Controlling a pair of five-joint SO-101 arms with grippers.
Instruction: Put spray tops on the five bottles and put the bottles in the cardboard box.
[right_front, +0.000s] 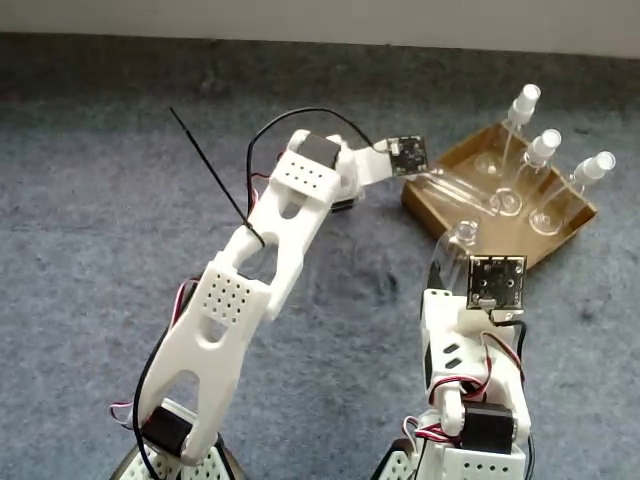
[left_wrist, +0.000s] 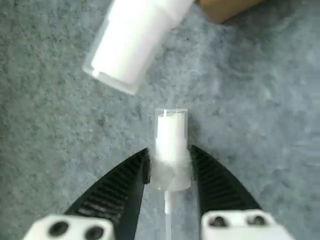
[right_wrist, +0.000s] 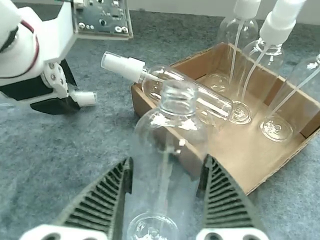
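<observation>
Gripping the uncapped bottle (right_wrist: 170, 130) by its clear body, the right end effector (right_wrist: 167, 167) holds it just in front of the cardboard box (right_wrist: 235, 155), the jaws spread to the bottle's width and pressed against its sides. The neck is bare and open. Close by, over the grey tabletop (right_front: 100, 200) at the box's near corner, the left end effector (left_wrist: 170, 155) has its jaws almost closed on a white spray top (left_wrist: 171, 140), with the thin dip tube trailing back between them.

Three capped bottles (right_front: 543, 148) stand upright inside the box. A fourth bottle (right_wrist: 190, 95), also fitted with a sprayer, lies on its side across the box's near wall, with its head sticking out over the tabletop.

By this evidence the job is well advanced: four of the five bottles carry their tops, and three are properly boxed. What appears to be left is to bring the held top and the open neck together, seat the sprayer and set that last bottle in the box. The tipped bottle will probably also need settling fully inside.
</observation>
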